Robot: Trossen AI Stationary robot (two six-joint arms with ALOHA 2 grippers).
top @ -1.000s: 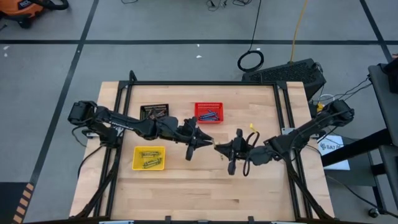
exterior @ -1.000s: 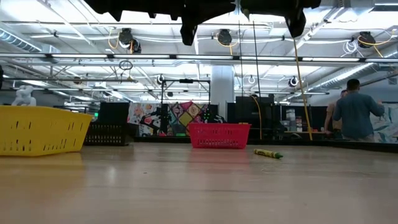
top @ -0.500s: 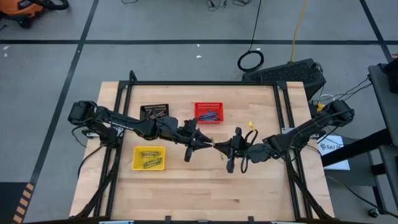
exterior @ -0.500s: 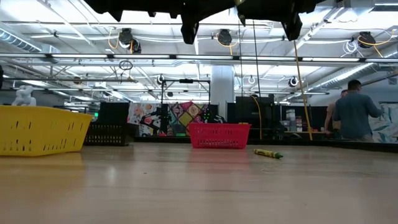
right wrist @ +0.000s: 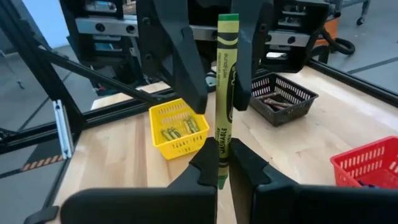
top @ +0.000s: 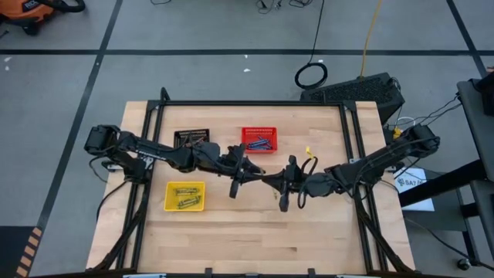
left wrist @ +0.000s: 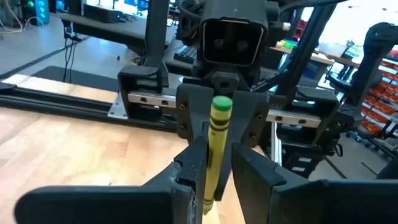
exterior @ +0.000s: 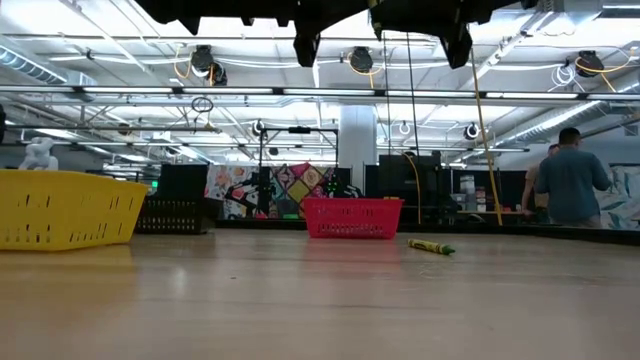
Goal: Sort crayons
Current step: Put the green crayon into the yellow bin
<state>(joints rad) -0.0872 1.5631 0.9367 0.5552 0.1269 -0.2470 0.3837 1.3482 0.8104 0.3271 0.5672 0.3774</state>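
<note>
Pinching yellow-green crayon (right wrist: 224,93) by lower end, right gripper (top: 272,181) clamped tight, hovering mid-table. Left gripper (top: 248,174) facing it, jaws parted around crayon's far end, not visibly squeezing. Wrapper reading "WASHABLE". Another crayon (exterior: 431,246) lying on bare wood beside red basket (top: 259,140); front of table (top: 255,239) showing open room.

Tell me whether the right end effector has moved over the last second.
Yes. In the high view the right end effector, shut on a yellow-green crayon, has shifted left, toward the left end effector and nearer the red basket.
</note>
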